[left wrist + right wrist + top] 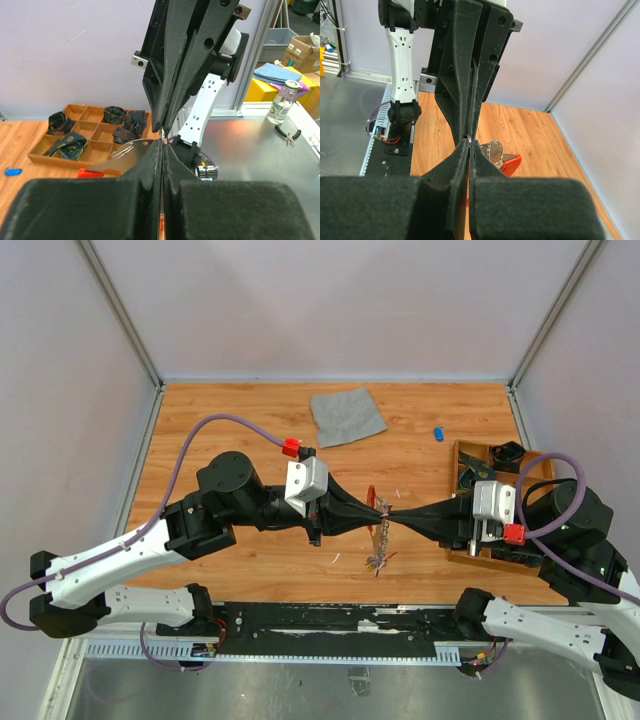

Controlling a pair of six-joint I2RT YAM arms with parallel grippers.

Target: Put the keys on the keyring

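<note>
Left gripper (382,508) clamped on keyring (372,497), right gripper (391,512) closed tip-to-tip, above wooden table (230,410) (grey cloth (347,415) far side, compartment tray (463,452) at right); pale walls (330,300) around.

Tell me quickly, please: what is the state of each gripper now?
Left gripper: closed, apparently on the red keyring.
Right gripper: closed; a small metal ring sits at its tips, whether gripped cannot be told.

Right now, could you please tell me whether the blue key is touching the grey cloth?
Apart. The top view shows the blue key lying to the right of the grey cloth, with a plain stretch of bare table between them.
</note>
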